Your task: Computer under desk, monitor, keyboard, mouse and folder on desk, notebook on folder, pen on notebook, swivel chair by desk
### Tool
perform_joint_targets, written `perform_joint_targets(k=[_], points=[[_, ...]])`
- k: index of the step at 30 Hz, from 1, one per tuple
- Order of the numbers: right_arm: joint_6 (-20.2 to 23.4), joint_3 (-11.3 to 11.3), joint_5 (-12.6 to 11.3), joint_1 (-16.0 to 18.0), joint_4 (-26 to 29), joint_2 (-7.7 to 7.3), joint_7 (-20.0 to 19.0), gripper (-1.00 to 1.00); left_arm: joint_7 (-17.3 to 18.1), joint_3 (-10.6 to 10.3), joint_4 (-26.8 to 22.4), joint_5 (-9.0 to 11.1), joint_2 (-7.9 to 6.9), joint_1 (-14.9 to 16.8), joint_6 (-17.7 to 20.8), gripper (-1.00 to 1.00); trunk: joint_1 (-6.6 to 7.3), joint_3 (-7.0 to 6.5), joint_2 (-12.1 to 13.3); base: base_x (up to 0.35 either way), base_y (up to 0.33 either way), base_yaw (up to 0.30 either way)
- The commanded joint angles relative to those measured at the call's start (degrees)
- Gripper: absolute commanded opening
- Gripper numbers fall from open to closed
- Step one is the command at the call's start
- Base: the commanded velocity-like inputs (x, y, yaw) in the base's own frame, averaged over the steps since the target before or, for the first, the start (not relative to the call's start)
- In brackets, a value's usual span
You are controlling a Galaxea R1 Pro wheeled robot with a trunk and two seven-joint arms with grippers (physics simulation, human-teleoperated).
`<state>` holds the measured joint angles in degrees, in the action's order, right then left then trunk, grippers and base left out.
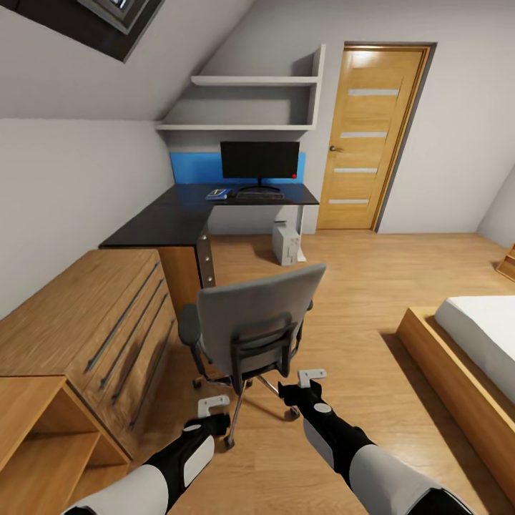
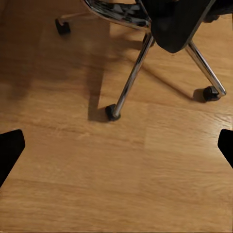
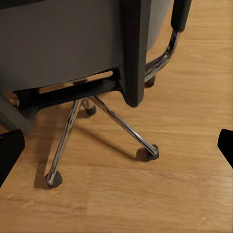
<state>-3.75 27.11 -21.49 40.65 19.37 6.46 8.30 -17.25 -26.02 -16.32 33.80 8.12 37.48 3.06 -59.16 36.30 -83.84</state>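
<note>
The swivel chair (image 1: 254, 322) stands on the wood floor with its grey back turned to me, a little way short of the desk (image 1: 164, 222). On the glossy black desk stand the monitor (image 1: 260, 160) and, in front of it, the keyboard (image 1: 259, 194). The blue folder (image 1: 217, 193) lies left of the keyboard. Under the desk sits the white computer (image 1: 286, 243). The mouse, notebook and pen are too small to make out. My left gripper (image 1: 213, 415) and right gripper (image 1: 304, 386) hang open and empty just behind the chair, over its chrome legs (image 2: 131, 80) (image 3: 124, 124).
A light wood dresser (image 1: 93, 322) and an open wooden shelf unit (image 1: 43, 443) line the left wall. A bed in a wooden frame (image 1: 465, 357) is at the right. A closed wooden door (image 1: 372, 136) stands right of the desk, with open floor before it.
</note>
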Motion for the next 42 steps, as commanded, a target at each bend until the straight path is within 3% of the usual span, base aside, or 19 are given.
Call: perform_joint_targets(k=[1, 8, 26, 31, 42], points=[[-0.3, 0.5, -0.6, 0.1, 0.0, -0.02, 0.3, 1.00, -0.4, -0.5, -0.1, 0.3, -0.04, 0.0, 1.0, 1.00, -0.22, 0.24, -0.4, 0.000, 0.000, 0.000], [-0.3, 0.5, -0.5, 0.0, -0.1, -0.04, 0.3, 1.00, -0.4, -0.5, -0.1, 0.4, -0.04, 0.0, 3.6, 1.00, -1.76, 1.49, -3.3, 0.000, 0.000, 0.000], [-0.4, 0.6, -0.4, 0.0, -0.2, 0.03, 0.3, 1.00, -0.3, -0.4, -0.2, 0.3, -0.04, 0.0, 3.9, 1.00, -5.71, 4.72, -10.5, 0.000, 0.000, 0.000], [-2.0, 0.7, -0.8, 1.7, -1.0, 0.17, 0.2, 1.00, -0.3, -0.2, -0.3, 0.3, 1.40, 1.7, 2.3, 1.00, -5.71, 4.72, -10.5, 0.000, 0.000, 0.000], [-4.3, 0.8, -0.2, 1.5, -0.1, -0.16, 0.3, 1.00, -0.6, 0.2, -0.7, 0.9, 0.06, 3.5, -1.1, 1.00, -5.71, 4.72, -10.5, 0.000, 0.000, 0.000]])
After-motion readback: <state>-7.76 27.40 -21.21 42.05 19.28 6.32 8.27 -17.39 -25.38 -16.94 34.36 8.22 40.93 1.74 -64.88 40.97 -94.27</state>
